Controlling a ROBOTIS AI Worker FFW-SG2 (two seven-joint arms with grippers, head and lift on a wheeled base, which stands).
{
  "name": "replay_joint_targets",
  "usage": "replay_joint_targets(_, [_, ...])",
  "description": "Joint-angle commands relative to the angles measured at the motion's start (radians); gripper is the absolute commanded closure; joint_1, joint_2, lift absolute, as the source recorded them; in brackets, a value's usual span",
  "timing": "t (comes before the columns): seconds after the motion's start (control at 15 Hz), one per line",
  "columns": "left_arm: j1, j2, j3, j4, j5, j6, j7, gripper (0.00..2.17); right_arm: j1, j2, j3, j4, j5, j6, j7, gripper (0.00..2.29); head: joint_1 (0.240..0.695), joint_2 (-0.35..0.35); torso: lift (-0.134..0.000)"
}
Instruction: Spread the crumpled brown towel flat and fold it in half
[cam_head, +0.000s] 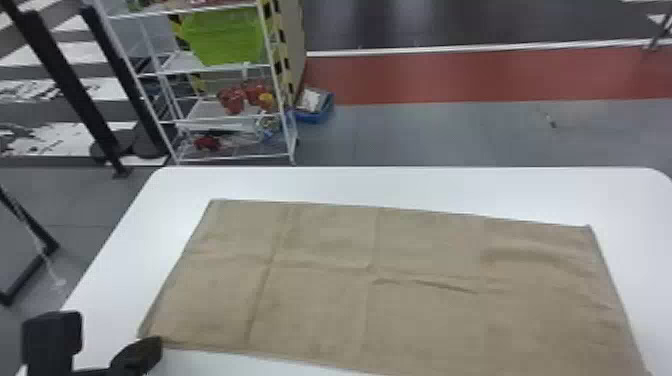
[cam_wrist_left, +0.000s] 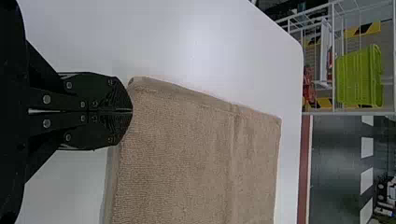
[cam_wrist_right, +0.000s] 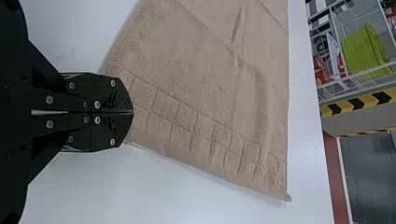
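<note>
The brown towel (cam_head: 320, 300) is spread wide over the white table, with a few creases and low ridges. My left gripper (cam_head: 150, 346) is at its near left corner. In the left wrist view the left gripper (cam_wrist_left: 130, 111) is shut on the edge of the towel (cam_wrist_left: 187, 154) beside that corner. The right gripper (cam_wrist_right: 131, 112) in the right wrist view is shut on the near right part of the towel (cam_wrist_right: 201, 93), where its fingers hide the corner. Wrinkles run along the towel's right end.
The white table (cam_head: 400, 185) has rounded far corners, with bare strips beyond and beside the towel. Past its far left corner stands a white wire shelf (cam_head: 227, 117) holding a green basket (cam_head: 222, 37). A blue bin (cam_head: 315, 106) sits on the floor beside it.
</note>
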Motion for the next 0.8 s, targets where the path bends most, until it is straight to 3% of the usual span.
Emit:
replay_joint_targets(0.0, [0.018,-0.017,0.002,-0.017,-0.005,0.013,-0.001,1.90,-0.002,-0.021,-0.033,0.000,-0.004,0.013,0.009,1.50,0.695,0.101,-0.122])
replay_joint_targets(0.47, [0.067,-0.017,0.019,-0.164,0.024,0.090,-0.033,1.90,-0.022,-0.030,-0.102,-0.038,-0.041,0.065,0.044,1.50,0.695,0.012,-0.122])
replay_joint_targets(0.73, [0.031,-0.017,-0.001,-0.184,0.067,0.050,-0.010,1.90,-0.068,-0.013,-0.065,-0.018,-0.038,0.068,0.038,1.50,0.695,-0.017,-0.122])
